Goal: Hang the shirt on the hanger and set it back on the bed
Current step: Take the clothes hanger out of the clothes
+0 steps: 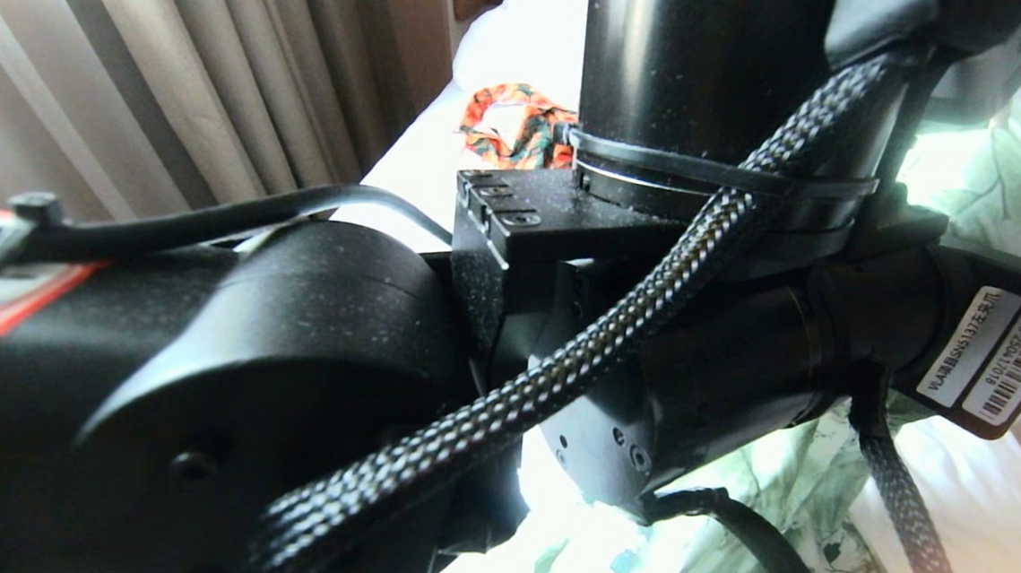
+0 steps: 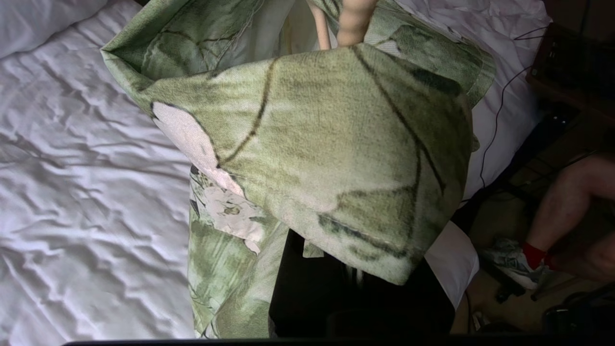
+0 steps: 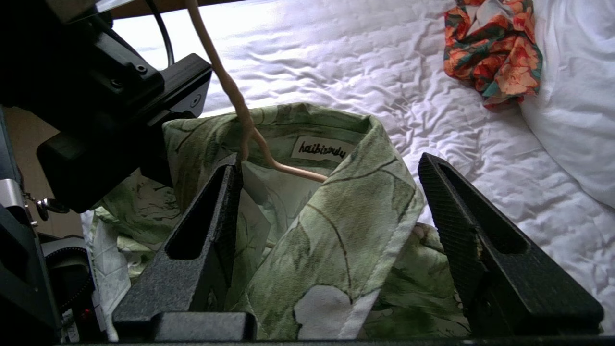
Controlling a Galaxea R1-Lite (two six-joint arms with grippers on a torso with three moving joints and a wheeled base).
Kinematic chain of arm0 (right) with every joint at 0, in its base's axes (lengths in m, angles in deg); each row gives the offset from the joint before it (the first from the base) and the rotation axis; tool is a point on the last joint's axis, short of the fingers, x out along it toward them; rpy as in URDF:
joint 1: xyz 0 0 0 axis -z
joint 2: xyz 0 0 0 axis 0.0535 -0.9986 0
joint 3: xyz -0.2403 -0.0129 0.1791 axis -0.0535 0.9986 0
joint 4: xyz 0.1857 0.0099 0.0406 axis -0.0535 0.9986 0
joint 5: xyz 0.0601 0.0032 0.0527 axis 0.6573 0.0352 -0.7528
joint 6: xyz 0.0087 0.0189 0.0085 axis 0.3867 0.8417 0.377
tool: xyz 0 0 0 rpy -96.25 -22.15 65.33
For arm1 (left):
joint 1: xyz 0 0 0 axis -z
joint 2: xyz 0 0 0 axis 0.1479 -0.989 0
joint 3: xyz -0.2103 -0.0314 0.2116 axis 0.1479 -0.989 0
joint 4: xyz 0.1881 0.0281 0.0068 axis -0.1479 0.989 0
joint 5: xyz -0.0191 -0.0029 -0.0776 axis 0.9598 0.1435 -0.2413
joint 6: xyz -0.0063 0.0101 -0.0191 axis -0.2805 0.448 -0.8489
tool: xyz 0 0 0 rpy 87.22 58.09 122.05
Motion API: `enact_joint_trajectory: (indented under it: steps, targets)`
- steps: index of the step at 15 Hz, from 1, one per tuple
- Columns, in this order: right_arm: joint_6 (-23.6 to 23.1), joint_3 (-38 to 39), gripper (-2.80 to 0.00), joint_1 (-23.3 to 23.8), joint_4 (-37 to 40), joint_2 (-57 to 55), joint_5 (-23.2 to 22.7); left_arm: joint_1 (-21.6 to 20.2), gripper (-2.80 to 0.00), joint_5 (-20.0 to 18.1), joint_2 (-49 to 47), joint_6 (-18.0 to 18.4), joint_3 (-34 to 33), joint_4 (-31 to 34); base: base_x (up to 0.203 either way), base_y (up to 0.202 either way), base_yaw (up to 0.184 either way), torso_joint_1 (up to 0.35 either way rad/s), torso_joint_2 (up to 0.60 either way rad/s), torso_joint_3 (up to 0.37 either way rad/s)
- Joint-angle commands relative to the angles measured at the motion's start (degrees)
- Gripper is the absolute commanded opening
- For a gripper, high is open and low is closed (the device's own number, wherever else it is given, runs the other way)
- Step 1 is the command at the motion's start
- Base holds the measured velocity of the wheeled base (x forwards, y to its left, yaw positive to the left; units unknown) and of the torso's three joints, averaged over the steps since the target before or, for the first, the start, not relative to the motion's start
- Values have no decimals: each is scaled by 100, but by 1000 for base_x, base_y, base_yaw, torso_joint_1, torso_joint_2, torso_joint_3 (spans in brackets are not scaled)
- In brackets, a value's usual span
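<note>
The green leaf-print shirt point(image 3: 326, 240) hangs over the white bed point(image 3: 360, 62), its collar and label facing the right wrist view. The cream hanger point(image 3: 240, 110) runs down into the collar, one arm under the fabric. My right gripper point(image 3: 330, 163) is open, its jaws standing on either side of the collar flap without pinching it. In the left wrist view the shirt point(image 2: 336, 158) drapes over my left gripper point(image 2: 358, 281) and hides its fingers; the hanger point(image 2: 353, 24) shows above the fabric. My left arm fills most of the head view, with shirt point(image 1: 776, 467) showing below it.
An orange-and-green garment point(image 3: 495, 48) lies on the sheet beside a white pillow point(image 3: 576, 96). Beside the bed point(image 2: 72, 168) a person's leg point(image 2: 567, 202) with a red sock shows, along with cables and dark furniture point(image 2: 576, 62). Curtains point(image 1: 221, 59) hang on the left.
</note>
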Motion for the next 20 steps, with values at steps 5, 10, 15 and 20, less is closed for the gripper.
enact_joint_trajectory:
  steps: [5, 10, 15, 20]
  targets:
    - [-196, 179, 0, 0, -1, -130, -454, -22, -280, 9, 7, -9, -11, -14, 0, 0, 0, 0, 0, 0]
    - [9, 176, 0, -523, -470, -306, -452, -31, -280, 9, 9, -53, -12, -19, 0, 0, 0, 0, 0, 0]
    - [156, 196, 0, -1128, -883, -592, -25, -34, -280, 9, 133, -53, -21, -19, 0, 0, 0, 0, 0, 0]
    - [637, 196, -280, -1431, -1411, -766, 62, -31, -280, 7, 207, -58, -98, -37, 0, 0, 0, 0, 0, 0]
